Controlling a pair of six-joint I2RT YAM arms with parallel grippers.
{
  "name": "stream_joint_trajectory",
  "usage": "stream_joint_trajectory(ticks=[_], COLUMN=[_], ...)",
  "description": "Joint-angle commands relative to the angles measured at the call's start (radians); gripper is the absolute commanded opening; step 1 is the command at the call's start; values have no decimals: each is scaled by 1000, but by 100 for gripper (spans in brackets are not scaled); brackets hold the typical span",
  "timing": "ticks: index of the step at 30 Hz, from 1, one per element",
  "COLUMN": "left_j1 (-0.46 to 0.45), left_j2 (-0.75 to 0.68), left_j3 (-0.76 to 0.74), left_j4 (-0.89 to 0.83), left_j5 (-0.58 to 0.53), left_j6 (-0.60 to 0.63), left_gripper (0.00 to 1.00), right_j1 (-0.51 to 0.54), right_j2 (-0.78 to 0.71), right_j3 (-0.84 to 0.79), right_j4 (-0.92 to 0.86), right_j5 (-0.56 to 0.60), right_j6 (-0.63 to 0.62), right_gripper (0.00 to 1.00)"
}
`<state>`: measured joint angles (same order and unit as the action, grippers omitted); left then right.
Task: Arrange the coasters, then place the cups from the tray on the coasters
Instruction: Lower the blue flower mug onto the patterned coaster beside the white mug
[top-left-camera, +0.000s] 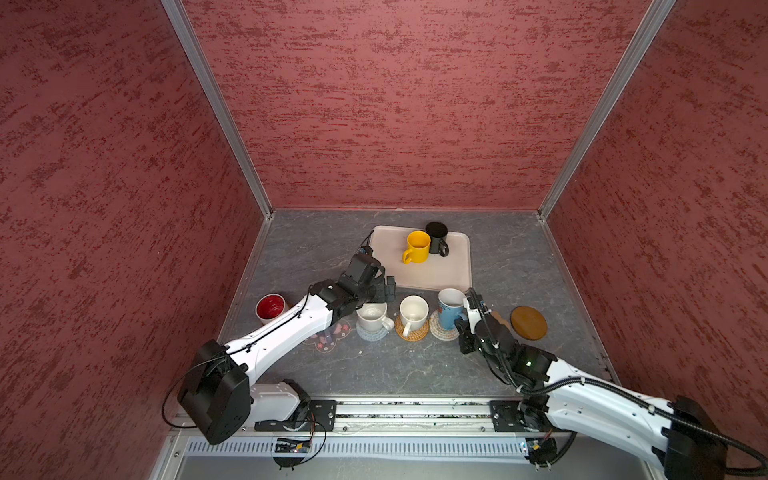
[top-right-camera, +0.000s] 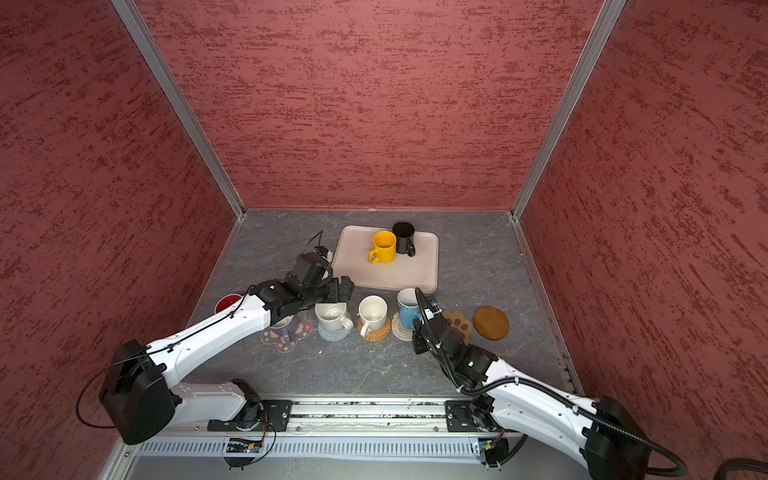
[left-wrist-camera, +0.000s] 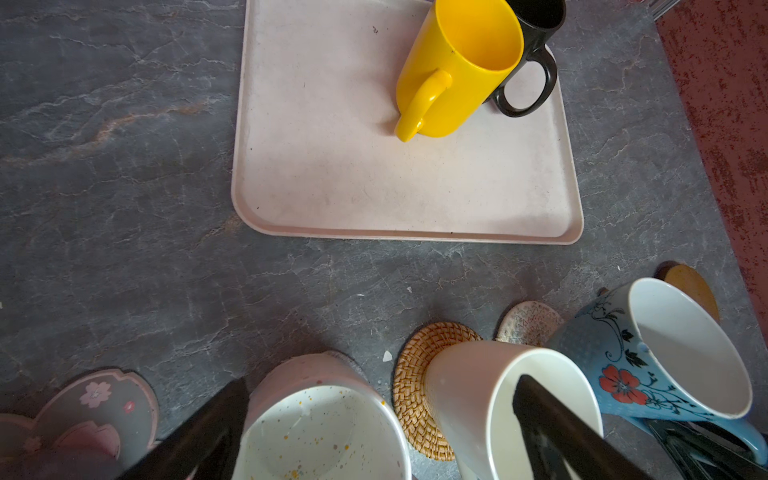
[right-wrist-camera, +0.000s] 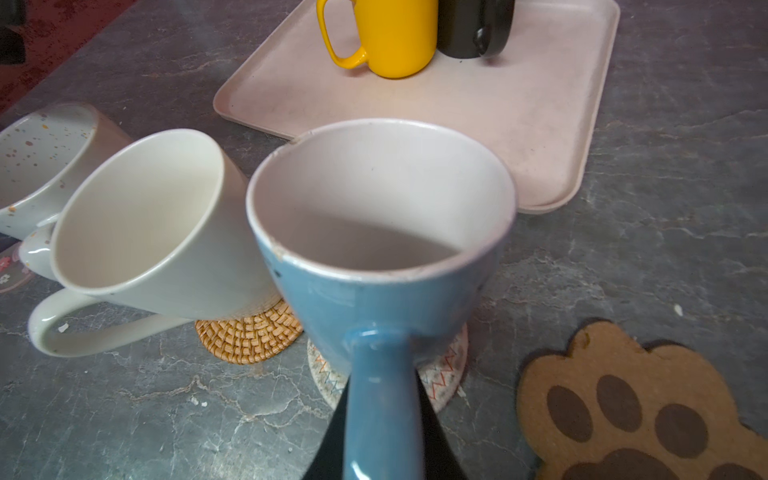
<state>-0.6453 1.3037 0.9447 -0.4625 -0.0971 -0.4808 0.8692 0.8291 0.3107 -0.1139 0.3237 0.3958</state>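
Far left, a cup with a red inside (top-left-camera: 270, 308) stood on the worktop (top-left-camera: 374, 374) near the left wall. I couldn't make out what was under it. Next over lay the pink flower coaster (left-wrist-camera: 99, 395), partly tucked under the left arm.

The left end effector (top-left-camera: 387, 289) hung spread wide with nothing in it, above the far side of the speckled cup (top-left-camera: 372, 315). In the left wrist view one finger (left-wrist-camera: 208, 424) showed beside that cup and the other crossed the mouth of the plain white cup (top-left-camera: 413, 311). The speckled cup sat on the grey-blue coaster (top-left-camera: 371, 336) and the plain white cup on the orange-tan coaster (right-wrist-camera: 249, 332), the first's handle pointing right and the second's to the near side.

Just beyond that row was the tray (top-left-camera: 415, 276), with the yellow cup (top-left-camera: 417, 246) and the black cup (top-left-camera: 436, 237) right beside each other at its far end, the black one a bit farther and to the right.

Then came the blue cup (right-wrist-camera: 374, 299) on the beige coaster (right-wrist-camera: 444, 365), with the right end effector (right-wrist-camera: 382, 392) pinching its handle from the near side. To the right the paw coaster (right-wrist-camera: 623, 399) lay bare, and the wooden disc (top-left-camera: 528, 323) beyond it was bare too.
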Motion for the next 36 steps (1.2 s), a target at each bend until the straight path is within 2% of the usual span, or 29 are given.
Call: stream_joint_trajectory(ticks=[1, 26, 36], left_j1=[6, 13, 13], left_j2=[3, 6, 4], left_j3=[11, 5, 4], left_j4=[3, 4, 4], left_j5=[7, 13, 16], left_j6=[17, 22, 18], left_gripper=[100, 100, 100], right_j1=[11, 11, 13], right_j2=[4, 51, 16], right_j3=[2, -5, -15], right_j4=[117, 129, 105], right_j5=[48, 53, 34], right_j6=[14, 55, 72], right_gripper=[0, 0, 21])
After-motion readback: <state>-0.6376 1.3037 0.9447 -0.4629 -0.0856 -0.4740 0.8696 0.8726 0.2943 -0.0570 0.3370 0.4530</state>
